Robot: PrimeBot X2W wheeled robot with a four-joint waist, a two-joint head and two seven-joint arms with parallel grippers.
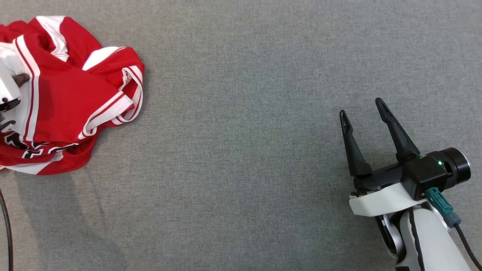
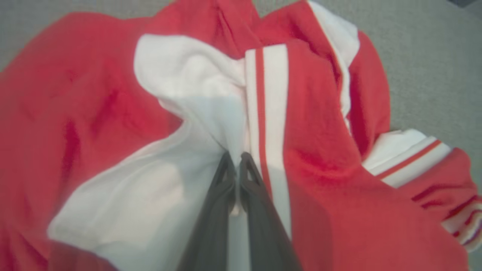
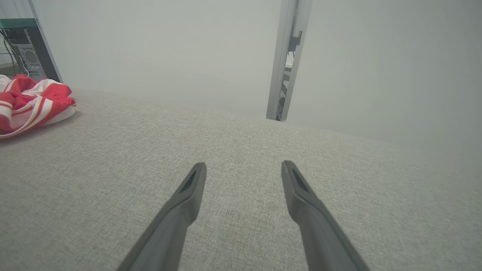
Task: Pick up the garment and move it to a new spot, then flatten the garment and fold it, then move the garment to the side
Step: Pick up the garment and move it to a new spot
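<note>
Black lettering on the crumpled red-and-white jersey garment [image 1: 75, 98] is unreadable. The left gripper [image 2: 237, 160] pinches its white fold; the right gripper [image 1: 360, 107] hovers, fingers spread.

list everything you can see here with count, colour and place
garment: one, red with white stripes, crumpled at the surface's far left
surface: one, grey fabric, under everything
post: one, pale metal, upright beyond the surface's far edge
computer case: one, dark, behind the garment in the right wrist view
left gripper: one, dark fingers, shut on a white fold of the garment
right gripper: one, dark fingers, open above bare surface at lower right
</note>
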